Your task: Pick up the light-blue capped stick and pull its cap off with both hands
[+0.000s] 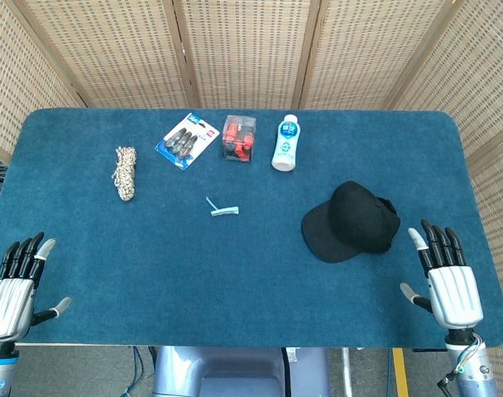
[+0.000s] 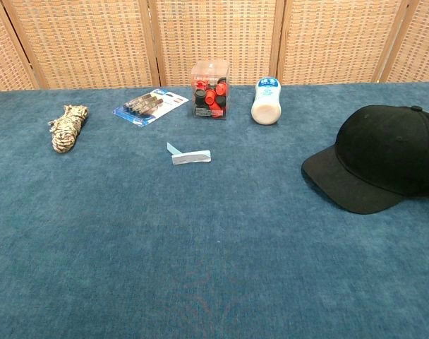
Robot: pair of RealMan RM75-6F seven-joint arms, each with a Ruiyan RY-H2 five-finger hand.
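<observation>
The stick (image 1: 222, 208) lies flat on the blue table (image 1: 235, 281) a little left of centre in the head view, just above the middle of the frame, untouched by either hand. In the chest view the stick (image 2: 189, 156) sits in the upper middle, its pale cap end pointing right and a thin tip angled up to the left.

The left hand (image 1: 16, 285) hovers at the lower left corner of the head view, palm down, fingers straight and slightly apart, thumb out to the side, holding nothing. The right hand (image 1: 446, 277) hovers at the lower right, likewise flat with fingers spread and thumb out, holding nothing. Both are well apart from the stick. Neither hand shows in the chest view.

Along the upper part of the head view, from left to right, lie a rope bundle (image 1: 125, 173), a blister pack (image 1: 187, 141), a clear box (image 1: 239, 137) of red and black pieces, and a white bottle (image 1: 285, 143) on its side. A black cap (image 1: 351, 222) sits right of centre, near the right hand but not touching it. A wicker screen (image 1: 251, 50) stands behind the table.
</observation>
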